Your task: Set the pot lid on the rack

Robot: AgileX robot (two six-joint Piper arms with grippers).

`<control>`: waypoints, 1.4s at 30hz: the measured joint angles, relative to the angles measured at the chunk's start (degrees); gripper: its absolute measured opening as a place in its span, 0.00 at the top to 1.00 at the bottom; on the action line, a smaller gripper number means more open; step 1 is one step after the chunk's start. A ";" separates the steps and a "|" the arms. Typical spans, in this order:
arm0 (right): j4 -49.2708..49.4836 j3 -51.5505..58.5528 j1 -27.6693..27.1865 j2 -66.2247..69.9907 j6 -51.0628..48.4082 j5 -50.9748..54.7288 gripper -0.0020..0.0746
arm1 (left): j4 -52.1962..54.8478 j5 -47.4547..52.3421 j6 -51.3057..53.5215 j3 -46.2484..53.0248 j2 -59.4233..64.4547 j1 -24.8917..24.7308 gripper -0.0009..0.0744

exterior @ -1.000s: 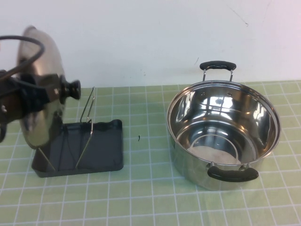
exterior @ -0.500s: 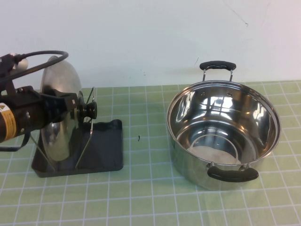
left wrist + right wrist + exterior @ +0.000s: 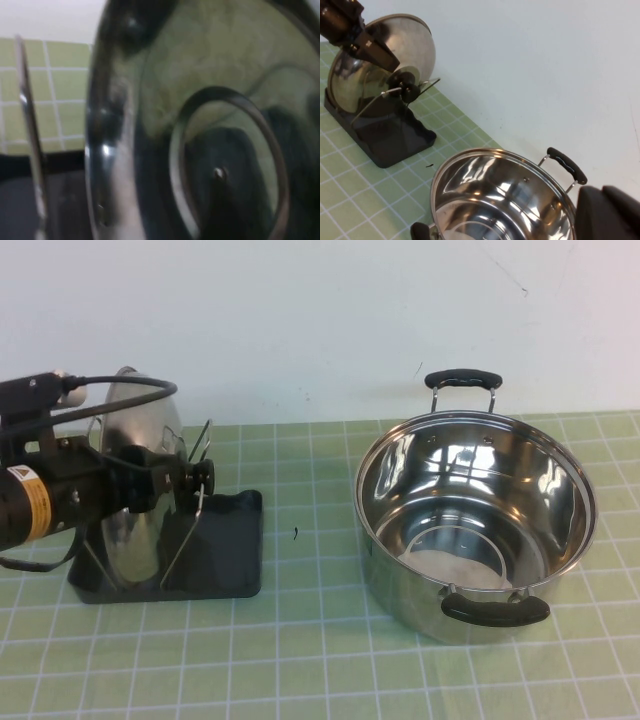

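the left arm reaches in level from the left edge of the high view, its black wrist bearing a yellow label. the left gripper [image 3: 190,478] is opening its jaws to let go of the knob of the pot lid [image 3: 135,490]. the right gripper [image 3: 610,215] shows only as a dark edge in its own wrist view.

A: Backdrop? Plain white wall [image 3: 300,320], a few faint scuffs and a thin crack upper right.

B: And the worktop [image 3: 300,670]?

A: Covered in a light green cloth with a white grid, running back to the wall. Even, soft lighting, no hard shadows.
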 joint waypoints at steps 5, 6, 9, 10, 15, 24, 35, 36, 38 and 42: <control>0.48 0.00 0.00 0.00 0.12 0.00 0.98 | 3.89 4.16 3.57 0.00 -1.39 0.00 0.29; 0.65 0.00 0.00 0.00 0.12 -0.05 0.98 | 4.90 5.16 3.81 0.00 -2.12 0.00 0.28; 0.87 0.00 0.00 0.00 0.12 -0.43 0.98 | 6.49 6.96 4.30 0.00 -5.37 0.00 0.26; 0.87 0.00 0.00 0.00 0.12 -0.57 0.98 | 6.63 7.10 4.59 0.00 -6.39 0.00 0.26; -0.99 0.00 0.00 0.00 0.12 -1.90 0.98 | 7.82 8.29 7.31 0.00 -12.94 0.00 0.33; -19.78 -4.34 0.00 2.65 -3.26 21.44 0.98 | 7.96 30.94 16.00 0.00 -24.24 0.00 0.94; -8.19 -7.48 0.00 4.84 -9.18 37.67 0.98 | -57.27 60.27 66.22 -0.27 -26.09 0.00 0.99; -5.78 -7.36 0.00 4.07 -9.30 36.47 0.98 | -65.34 60.94 73.58 -0.27 -26.66 0.00 0.99; -2.03 -6.33 0.00 2.21 -9.80 32.35 0.98 | -79.61 61.22 86.54 -0.27 -28.51 0.00 0.99; 0.61 -2.42 0.00 -3.40 -9.92 24.98 0.98 | -109.41 61.36 111.52 -0.03 -34.76 0.00 0.99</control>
